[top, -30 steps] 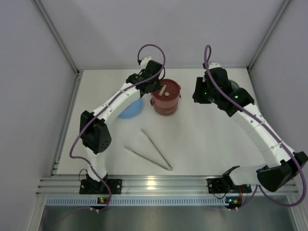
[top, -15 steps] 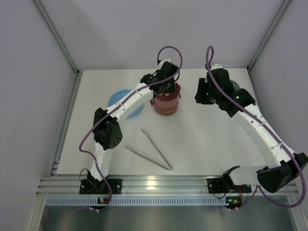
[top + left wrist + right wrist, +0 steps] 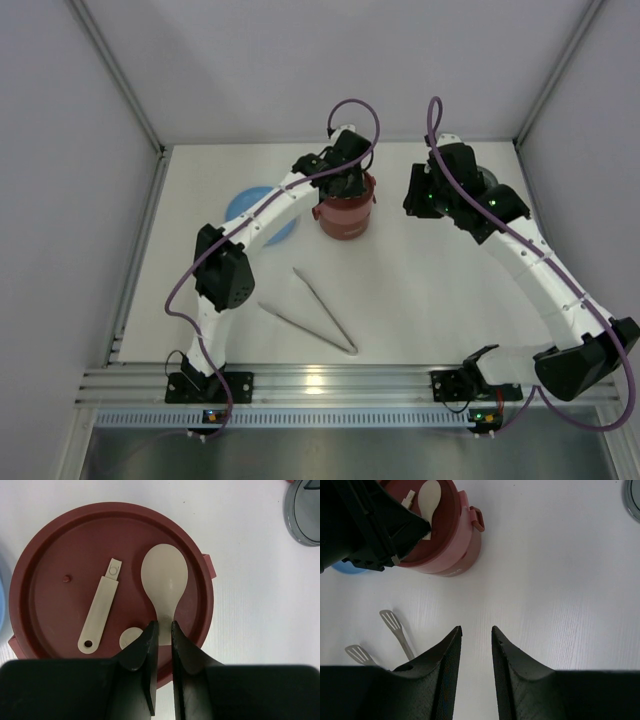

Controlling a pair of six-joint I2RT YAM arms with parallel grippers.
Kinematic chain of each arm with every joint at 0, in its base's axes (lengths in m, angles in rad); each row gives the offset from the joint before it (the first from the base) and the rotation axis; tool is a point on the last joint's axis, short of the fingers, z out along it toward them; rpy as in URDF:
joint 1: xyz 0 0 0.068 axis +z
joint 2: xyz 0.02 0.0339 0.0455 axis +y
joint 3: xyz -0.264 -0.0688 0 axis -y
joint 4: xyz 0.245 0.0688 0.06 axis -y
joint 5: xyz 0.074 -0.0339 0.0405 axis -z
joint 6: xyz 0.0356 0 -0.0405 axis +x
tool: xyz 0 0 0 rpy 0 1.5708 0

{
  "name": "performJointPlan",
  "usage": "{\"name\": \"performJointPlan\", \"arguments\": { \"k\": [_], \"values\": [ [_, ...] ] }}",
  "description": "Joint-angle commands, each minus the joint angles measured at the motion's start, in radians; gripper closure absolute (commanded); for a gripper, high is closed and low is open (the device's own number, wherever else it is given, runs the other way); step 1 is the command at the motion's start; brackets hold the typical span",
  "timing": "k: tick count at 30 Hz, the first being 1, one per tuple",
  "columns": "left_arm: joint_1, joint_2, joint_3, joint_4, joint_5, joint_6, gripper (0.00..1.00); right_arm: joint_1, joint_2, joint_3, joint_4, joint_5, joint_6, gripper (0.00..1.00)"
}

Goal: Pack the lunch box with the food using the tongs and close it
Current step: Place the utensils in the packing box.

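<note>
The dark-red lunch box (image 3: 345, 218) stands at the back centre with its flat lid (image 3: 60, 555) on. A cream spoon head (image 3: 164, 577), a cream strip (image 3: 98, 614) and a small cream disc (image 3: 130, 637) lie on the lid. My left gripper (image 3: 347, 180) hovers over the box, its jaws (image 3: 163, 625) shut on the spoon's neck. The silver tongs (image 3: 315, 312) lie in a V on the table in front; their slotted tips (image 3: 394, 622) show in the right wrist view. My right gripper (image 3: 476, 628) hangs open and empty to the right of the box (image 3: 455, 545). No food is in view.
A light-blue plate (image 3: 248, 205) lies left of the box, partly under my left arm. The grey top cover (image 3: 305, 510) rests at the back right, near my right wrist (image 3: 430, 190). White walls close in the table on three sides.
My left arm swung right from above the blue plate to over the lunch box, uncovering the plate; it has barely moved for the last half second. The right arm has not moved.
</note>
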Motion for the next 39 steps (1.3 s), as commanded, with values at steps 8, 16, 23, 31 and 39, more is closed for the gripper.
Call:
{"name": "performJointPlan", "arguments": {
  "k": [8, 16, 23, 31, 39],
  "values": [
    [-0.008, -0.058, -0.044, -0.001, 0.001, -0.007, 1.0, -0.014, -0.025, -0.017, 0.047, -0.019, 0.013, 0.7],
    [-0.009, -0.079, -0.071, 0.006, -0.002, -0.007, 0.93, -0.014, -0.028, -0.025, 0.053, -0.031, 0.016, 0.7],
    [-0.009, -0.085, -0.064, 0.015, 0.002, 0.013, 0.78, -0.014, -0.027, -0.023, 0.053, -0.033, 0.016, 0.7],
    [-0.009, -0.09, -0.049, 0.023, 0.008, 0.036, 0.69, -0.014, -0.027, -0.022, 0.053, -0.031, 0.015, 0.7],
    [-0.009, -0.107, -0.044, 0.055, 0.024, 0.071, 0.55, -0.014, -0.025, -0.022, 0.053, -0.028, 0.013, 0.7]
  ]
}}
